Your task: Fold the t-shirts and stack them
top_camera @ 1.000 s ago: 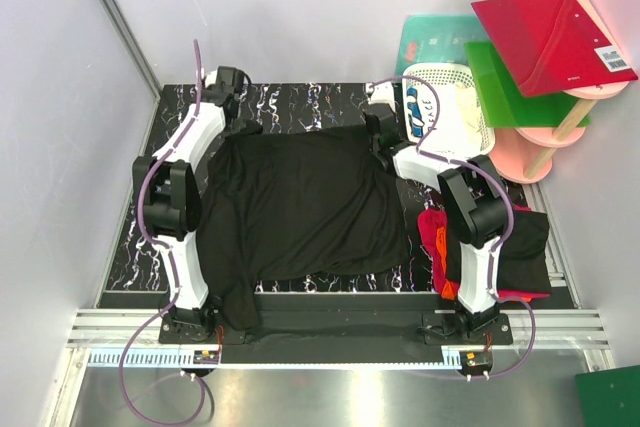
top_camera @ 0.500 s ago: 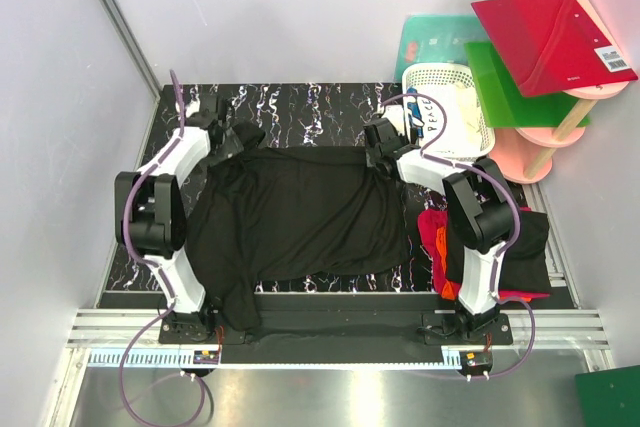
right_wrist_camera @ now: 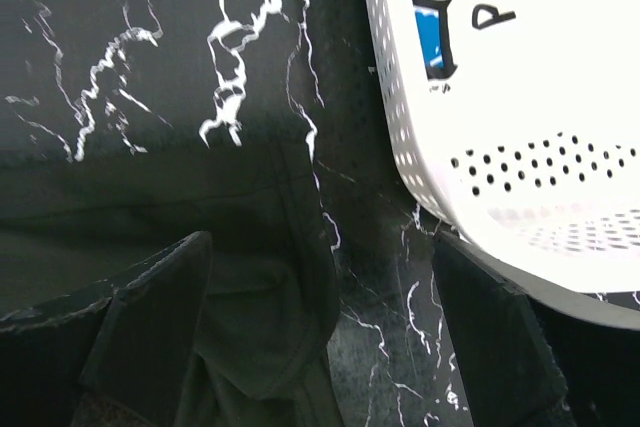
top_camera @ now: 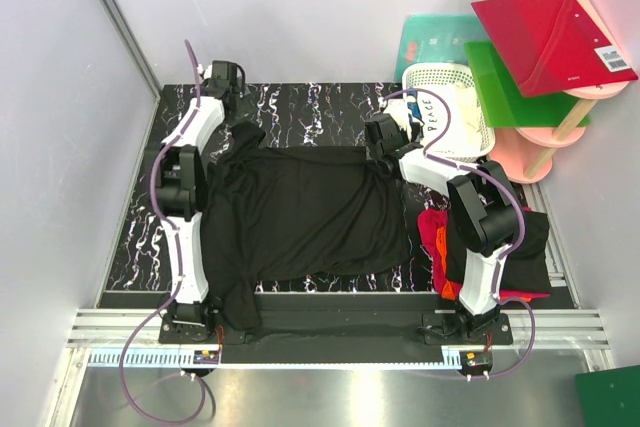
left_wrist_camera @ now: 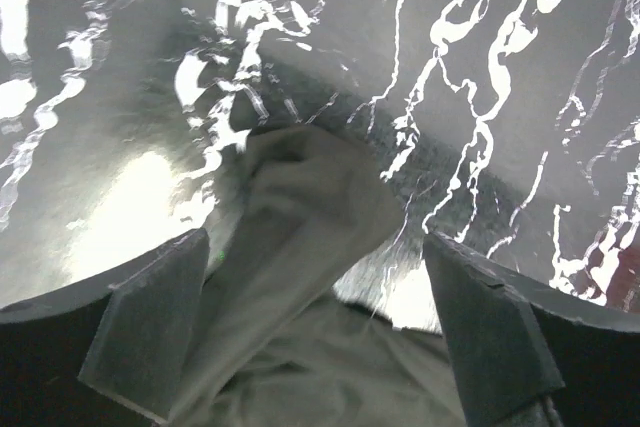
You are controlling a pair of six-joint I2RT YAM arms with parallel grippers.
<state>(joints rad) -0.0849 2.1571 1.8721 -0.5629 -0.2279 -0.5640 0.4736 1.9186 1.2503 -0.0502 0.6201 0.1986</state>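
On the black marble-patterned table (top_camera: pixel 300 105), read from the top view with 12 o'clock at the far edge:

1. Black t-shirt (top_camera: pixel 300 212): spread flat over the middle of the table, with its near hem reaching the 6 o'clock edge. One sleeve (left_wrist_camera: pixel 310 207) is bunched at the 11 o'clock corner, and a far corner (right_wrist_camera: pixel 250 277) lies at 1 o'clock.
2. Left gripper (left_wrist_camera: pixel 320 327): placed at 11 o'clock, beyond the shirt's sleeve. Its jaws are spread wide. The sleeve is seen below and between the fingers (left_wrist_camera: pixel 150 337), and nothing is gripped.
3. Right gripper (right_wrist_camera: pixel 320 342): placed at 1 o'clock, above the shirt's far corner and just beside the basket. Its jaws are spread wide and nothing is gripped.
4. White lattice basket (top_camera: pixel 472 142): set at 2 o'clock on the table corner, with white cloth bearing dark lettering inside.
5. Heap of t-shirts (top_camera: pixel 525 242): lying at 4 o'clock behind the right arm. Black cloth is on top, with red (top_camera: pixel 432 232) and orange (top_camera: pixel 450 290) showing at its left edge.
6. Red board (top_camera: pixel 555 32), green board (top_camera: pixel 510 82) and teal board (top_camera: pixel 435 37): kept at 1 to 2 o'clock, on and beside a pink stand (top_camera: pixel 535 152).
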